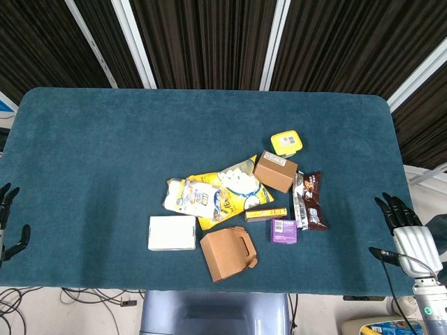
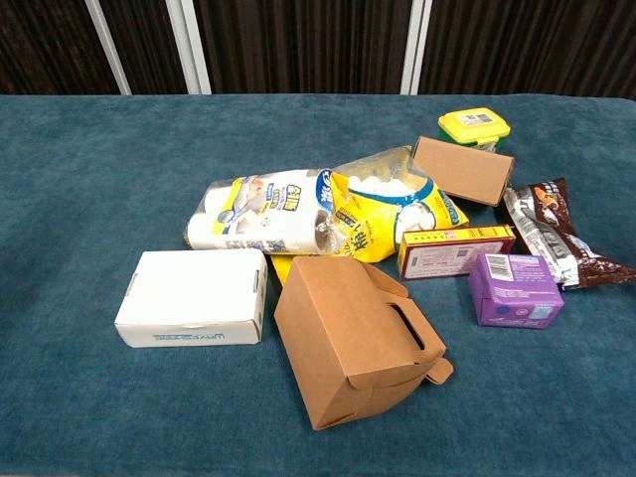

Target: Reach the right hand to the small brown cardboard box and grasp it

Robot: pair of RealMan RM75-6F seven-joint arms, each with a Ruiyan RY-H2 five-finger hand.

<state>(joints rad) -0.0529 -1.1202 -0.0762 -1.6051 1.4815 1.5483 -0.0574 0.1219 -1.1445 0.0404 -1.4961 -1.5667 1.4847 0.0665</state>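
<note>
The small brown cardboard box [image 1: 275, 172] [image 2: 463, 170] lies on the counter [image 1: 105, 153] [image 2: 89, 169] at the two o'clock side of the central pile, flat on a broad face. Its long axis runs from ten o'clock to four o'clock in the head view. A pale label shows on its top there; the chest view shows instead its plain side tilted toward the camera.

Just beyond it, at one o'clock, sits a yellow tub [image 1: 286, 142] [image 2: 474, 125]. At nine o'clock a yellow snack bag [image 1: 237, 187] [image 2: 383, 204] touches or nearly touches it. At four o'clock lies a dark chocolate wrapper [image 1: 311, 200] [image 2: 556, 234]. Nearer the front edge are a slim red-and-yellow carton [image 1: 266, 214] [image 2: 455, 249], a purple box [image 1: 283, 230] [image 2: 515, 288], a large brown handled carton [image 1: 228, 252] [image 2: 353, 338] and a white box [image 1: 172, 232] [image 2: 194, 296].

Only the head view shows the hands. The right hand [image 1: 405, 227] is at the counter's right edge, at four o'clock from the small box and well apart from it, fingers extended and spread, pointing away from the robot, holding nothing. The left hand [image 1: 8, 223] is at the far left edge, partly cut off by the frame; its fingers are apart and it holds nothing.
</note>
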